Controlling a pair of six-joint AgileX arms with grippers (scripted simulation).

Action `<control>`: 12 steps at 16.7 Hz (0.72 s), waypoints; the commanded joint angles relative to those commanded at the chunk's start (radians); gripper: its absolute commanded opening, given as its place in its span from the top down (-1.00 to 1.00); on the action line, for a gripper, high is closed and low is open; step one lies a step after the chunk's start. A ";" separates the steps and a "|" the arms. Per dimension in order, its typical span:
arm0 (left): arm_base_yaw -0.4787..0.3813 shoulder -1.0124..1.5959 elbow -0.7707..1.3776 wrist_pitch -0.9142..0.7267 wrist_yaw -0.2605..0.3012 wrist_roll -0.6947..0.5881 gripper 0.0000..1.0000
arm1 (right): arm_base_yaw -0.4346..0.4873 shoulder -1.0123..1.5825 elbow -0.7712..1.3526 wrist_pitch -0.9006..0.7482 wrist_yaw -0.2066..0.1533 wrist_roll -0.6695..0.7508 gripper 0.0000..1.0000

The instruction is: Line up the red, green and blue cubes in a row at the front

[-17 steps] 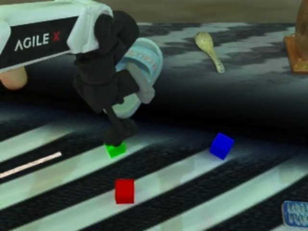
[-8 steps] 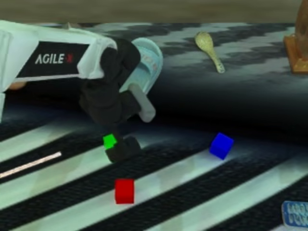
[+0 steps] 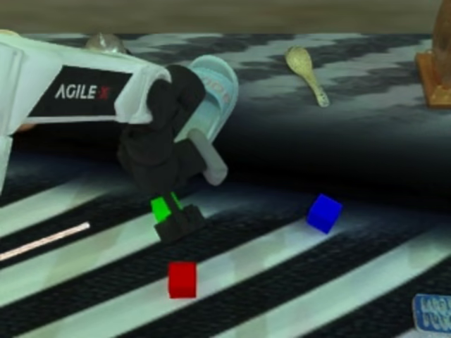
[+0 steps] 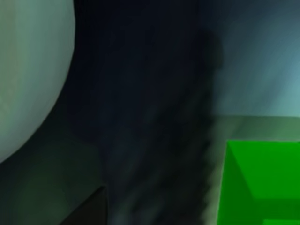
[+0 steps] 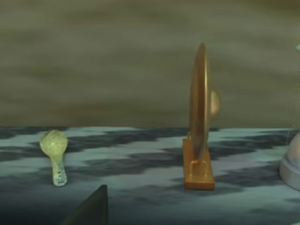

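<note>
My left gripper (image 3: 171,213) is open at the green cube (image 3: 161,208), which rests on the striped cloth, left of centre. The left wrist view shows that cube (image 4: 262,187) large and close, with one dark finger (image 4: 89,211) beside it. The red cube (image 3: 182,279) rests on the cloth in front of the gripper. The blue cube (image 3: 324,213) lies tilted to the right, apart from both. My right gripper (image 5: 150,219) is out of the top view. Its wrist view shows one finger (image 5: 93,208) set well to the side, with nothing between the fingers.
A pale-blue slipper (image 3: 215,88) lies behind the left arm. A speckled spoon (image 3: 306,74) is at the back, and a wooden stand (image 3: 435,74) holding a disc (image 5: 200,103) is at the back right. A thin white stick (image 3: 46,241) lies at the left, a blue patterned object (image 3: 431,311) at the front right corner.
My left gripper came down to the green cube with its fingers open and turned its wrist. Over the last half second it has hardly moved. The red and blue cubes stayed put.
</note>
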 joint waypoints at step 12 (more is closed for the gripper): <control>0.000 0.000 0.000 0.000 0.000 0.000 1.00 | 0.000 0.000 0.000 0.000 0.000 0.000 -1.00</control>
